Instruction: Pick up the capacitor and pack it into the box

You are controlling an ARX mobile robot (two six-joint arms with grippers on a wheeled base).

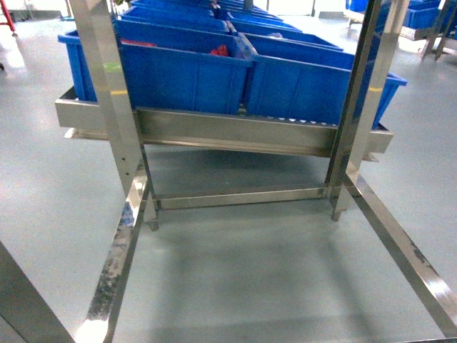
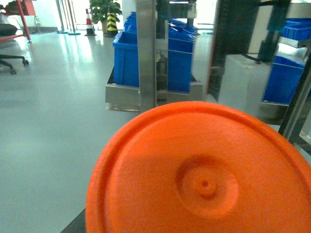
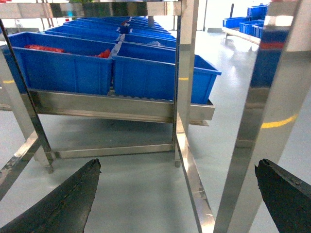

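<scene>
This is a factory or warehouse floor. Rows of blue plastic crates [image 1: 178,71] sit on a long stainless-steel rack [image 1: 228,132] with shiny steel uprights, over a smooth grey-green poured floor [image 1: 243,271]. A red-and-white traffic cone [image 2: 89,22], a yellow-and-black striped post [image 2: 112,22] and more crate racks stand further off.

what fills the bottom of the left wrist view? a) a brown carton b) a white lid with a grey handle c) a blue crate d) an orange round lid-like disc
d: a large orange disc with a raised rim and a small centre dimple covers the lower part of the left wrist view, while the blue crates sit further back on the steel rack.
</scene>
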